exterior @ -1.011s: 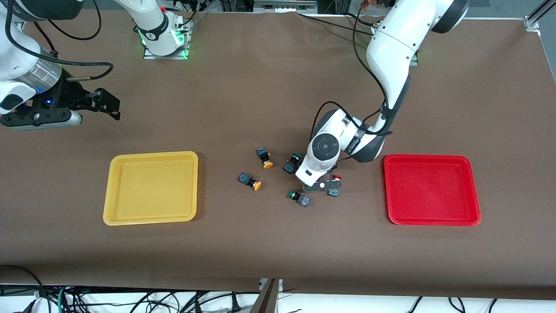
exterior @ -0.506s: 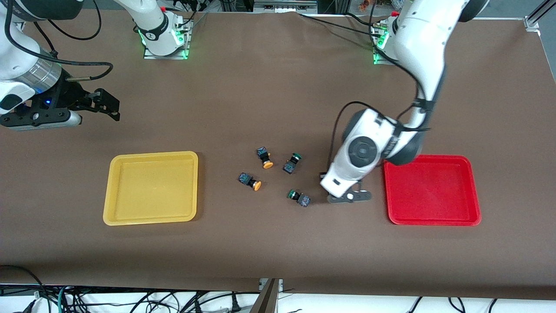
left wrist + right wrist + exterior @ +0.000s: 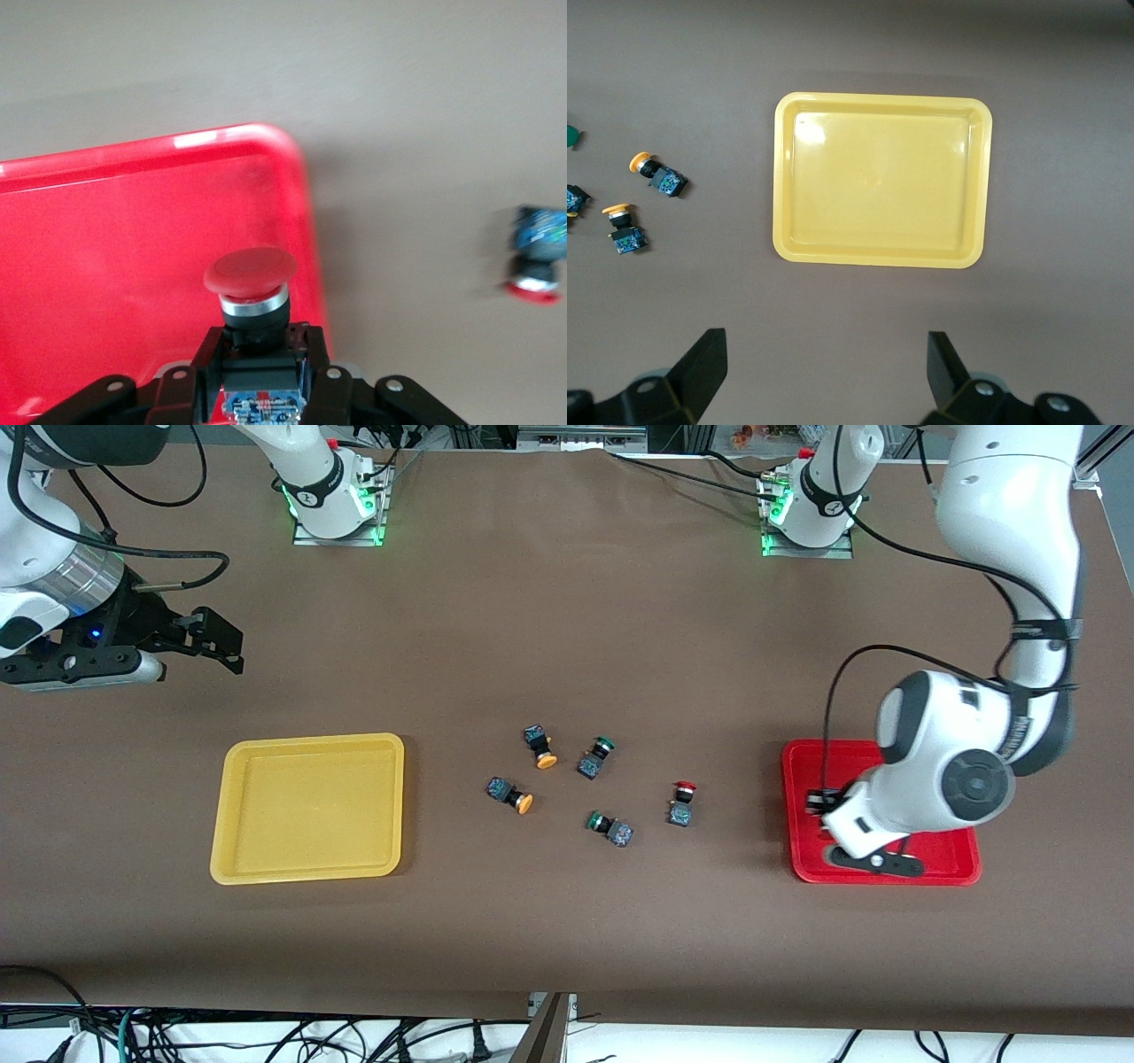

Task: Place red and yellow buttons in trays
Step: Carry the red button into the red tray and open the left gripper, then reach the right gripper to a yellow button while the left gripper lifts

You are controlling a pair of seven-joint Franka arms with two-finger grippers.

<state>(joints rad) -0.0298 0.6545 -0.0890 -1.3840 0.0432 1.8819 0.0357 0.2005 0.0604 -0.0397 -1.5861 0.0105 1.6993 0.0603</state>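
Note:
My left gripper (image 3: 873, 861) hangs over the red tray (image 3: 939, 766), above the tray's edge nearest the buttons. In the left wrist view it (image 3: 257, 354) is shut on the dark body of a red button (image 3: 251, 273), cap pointing away from the wrist, over the tray (image 3: 106, 257). The second red button (image 3: 681, 802) lies on the mat between the tray and the other buttons; it also shows in the left wrist view (image 3: 537, 266). Two yellow buttons (image 3: 539, 747) (image 3: 510, 794) lie mid-table. My right gripper (image 3: 217, 636) waits open, high above the mat near the yellow tray (image 3: 307, 808).
Two green-capped switches (image 3: 595, 757) (image 3: 611, 828) lie among the buttons. The right wrist view shows the yellow tray (image 3: 881, 177), both yellow buttons (image 3: 656, 173) (image 3: 622, 227) and my open right gripper (image 3: 824, 372). The arm bases stand along the table edge farthest from the front camera.
My left gripper lifted one red button from the cluster and carried it toward the left arm's end, to over the red tray. The right arm has not moved.

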